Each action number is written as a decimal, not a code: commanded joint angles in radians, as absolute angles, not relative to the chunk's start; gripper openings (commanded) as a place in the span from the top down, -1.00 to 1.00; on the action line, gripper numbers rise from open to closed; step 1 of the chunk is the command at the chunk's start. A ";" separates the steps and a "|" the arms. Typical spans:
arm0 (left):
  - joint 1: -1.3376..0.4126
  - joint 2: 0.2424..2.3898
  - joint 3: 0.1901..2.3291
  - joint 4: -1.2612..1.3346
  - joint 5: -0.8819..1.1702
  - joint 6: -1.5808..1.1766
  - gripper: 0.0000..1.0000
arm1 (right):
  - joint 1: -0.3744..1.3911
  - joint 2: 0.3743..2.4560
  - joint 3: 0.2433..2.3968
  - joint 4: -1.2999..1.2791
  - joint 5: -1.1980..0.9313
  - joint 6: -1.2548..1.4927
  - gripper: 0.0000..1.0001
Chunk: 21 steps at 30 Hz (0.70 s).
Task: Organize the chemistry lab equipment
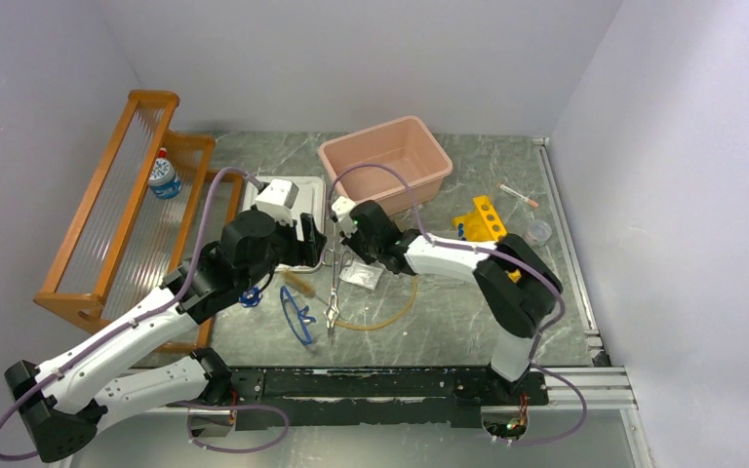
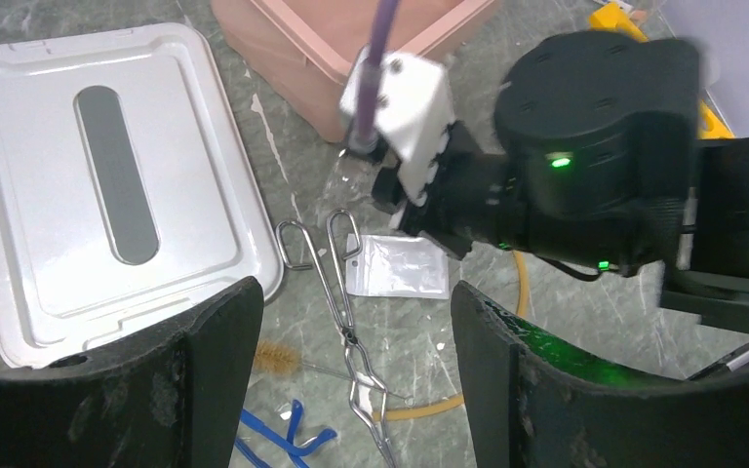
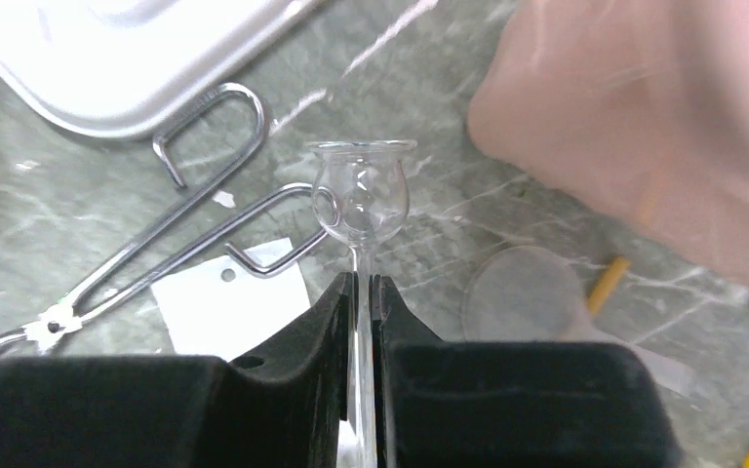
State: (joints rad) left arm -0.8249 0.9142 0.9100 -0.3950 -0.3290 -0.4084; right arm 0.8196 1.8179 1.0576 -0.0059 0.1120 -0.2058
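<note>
My right gripper [image 3: 363, 283] is shut on the thin stem of a clear glass funnel tube with a round bulb [image 3: 361, 200], held above the table beside the pink bin [image 1: 387, 156]. My left gripper [image 2: 356, 302] is open and empty above the metal tongs [image 2: 346, 312], which lie on the table and also show in the top view [image 1: 333, 283]. A white packet [image 2: 400, 265] lies by the tongs' handles. Blue-framed glasses [image 1: 295, 314], a tan rubber tube [image 1: 380, 320] and a small brush [image 2: 275, 356] lie nearer the front.
A white metal tray [image 1: 288, 190] lies left of the pink bin. An orange slatted shelf [image 1: 127, 210] with a red-capped bottle [image 1: 164, 175] stands at far left. A yellow rack [image 1: 483, 219], a small clear cup [image 1: 538, 232] and a thin tube [image 1: 519, 195] are at right. A clear disc [image 3: 522, 292] lies near the bin.
</note>
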 commanded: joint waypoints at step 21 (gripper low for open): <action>-0.816 0.802 0.945 -0.351 -0.120 -0.522 -0.50 | 0.805 1.251 1.137 -0.044 0.231 0.489 0.77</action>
State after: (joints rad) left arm -0.8242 0.8253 0.9100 -0.3786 -0.1696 -0.5060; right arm 0.8188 1.2724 1.0504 -0.0334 0.0891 0.2981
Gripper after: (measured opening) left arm 0.750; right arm 0.125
